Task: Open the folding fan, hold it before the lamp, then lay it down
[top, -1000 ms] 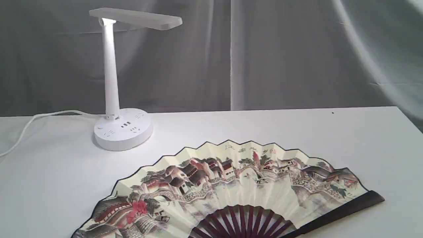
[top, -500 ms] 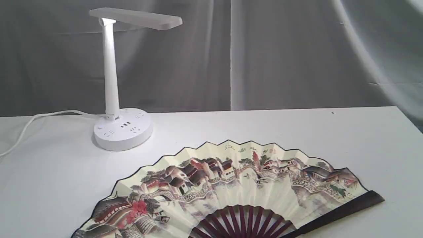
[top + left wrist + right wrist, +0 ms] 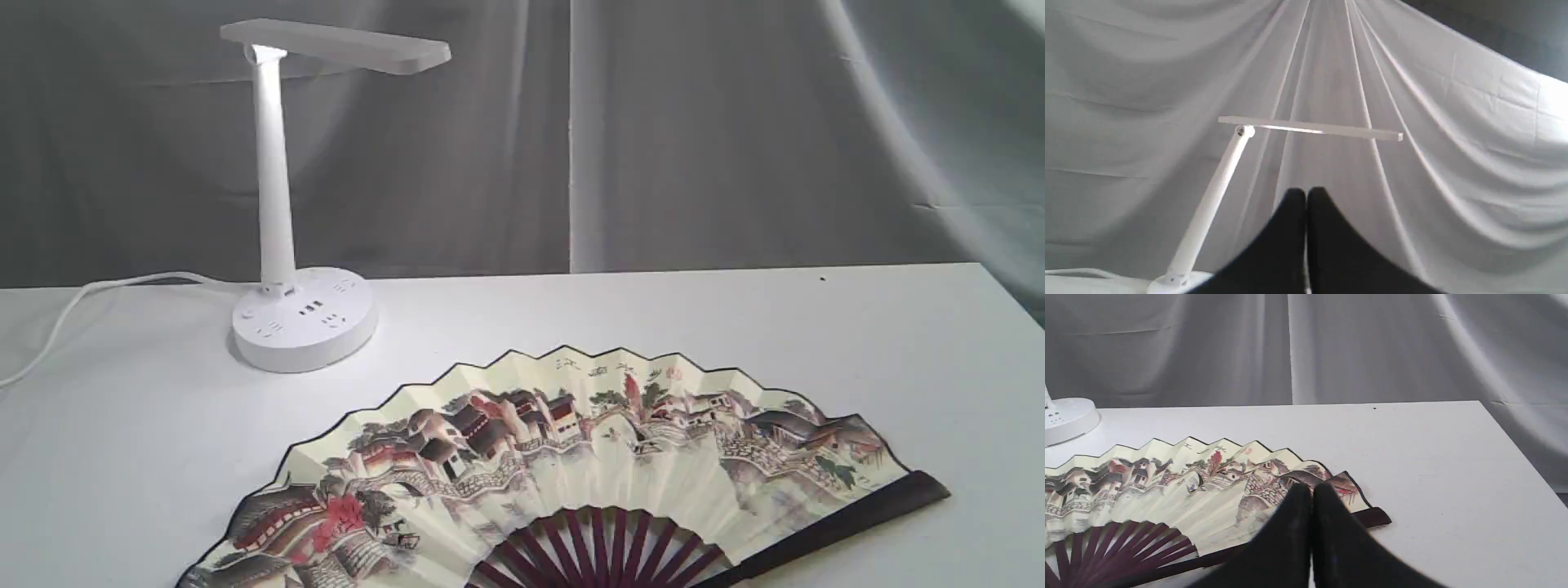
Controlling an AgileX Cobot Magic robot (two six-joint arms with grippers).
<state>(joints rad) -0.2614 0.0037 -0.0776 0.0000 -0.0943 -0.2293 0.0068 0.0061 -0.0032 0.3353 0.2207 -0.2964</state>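
Folding fan (image 3: 571, 457): spread open, flat on the surface (image 3: 735, 318); long axis left to right, curved edge toward the backdrop, ribs converging at the near edge.
Lamp (image 3: 273, 163): upright, back-left, apart from fan.
Left gripper (image 3: 1306, 192): closed, empty.
Right gripper (image 3: 1312, 489): closed, empty.

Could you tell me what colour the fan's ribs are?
Dark maroon ribs, clearest in the exterior view.
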